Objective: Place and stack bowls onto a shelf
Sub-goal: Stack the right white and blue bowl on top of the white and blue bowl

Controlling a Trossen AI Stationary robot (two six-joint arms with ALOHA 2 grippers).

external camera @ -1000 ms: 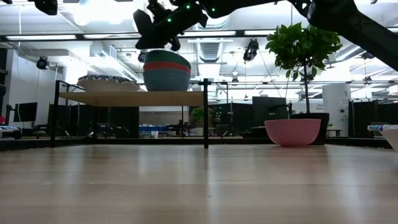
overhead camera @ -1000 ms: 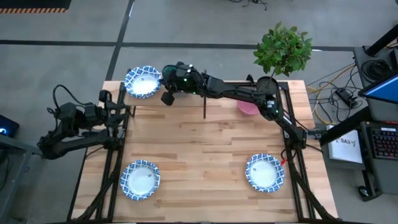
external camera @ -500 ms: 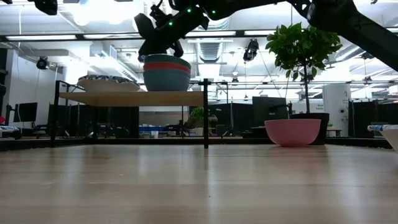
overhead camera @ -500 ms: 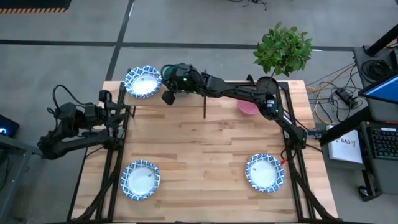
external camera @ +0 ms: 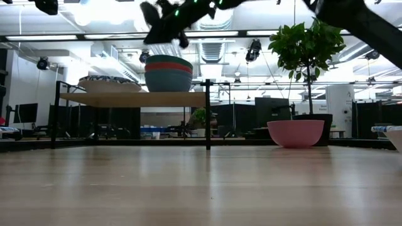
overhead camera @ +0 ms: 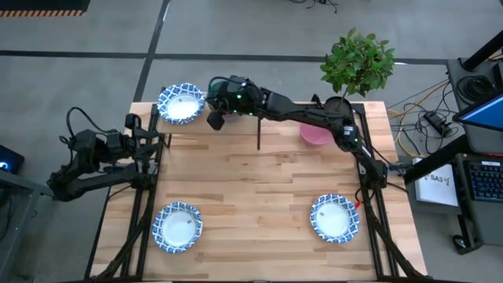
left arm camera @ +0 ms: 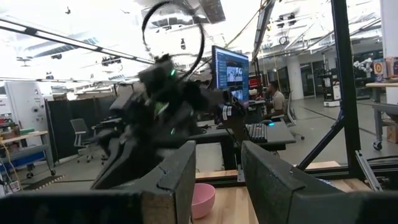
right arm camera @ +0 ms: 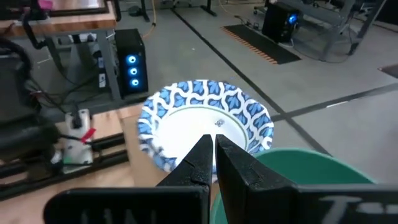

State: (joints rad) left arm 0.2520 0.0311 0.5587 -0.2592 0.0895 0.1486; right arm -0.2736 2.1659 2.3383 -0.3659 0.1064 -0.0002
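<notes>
Green-topped stack of deep plain bowls (external camera: pixel 168 73) sits on the light-wood shelf (external camera: pixel 132 98) beside a blue-rimmed white bowl (right arm camera: pixel 205 122); right tool (right arm camera: pixel 214 163), fingers pinched together and empty, hangs above, and should lift straight clear before fetching the pink bowl (external camera: pixel 296 133).

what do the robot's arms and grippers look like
Both arms are dark, slim and jointed. The right arm has small green lights glowing near its wrist. The left arm carries looped black cables. The right gripper has two flat, tapered black fingers; the left gripper has broader, blocky dark fingers.
</notes>
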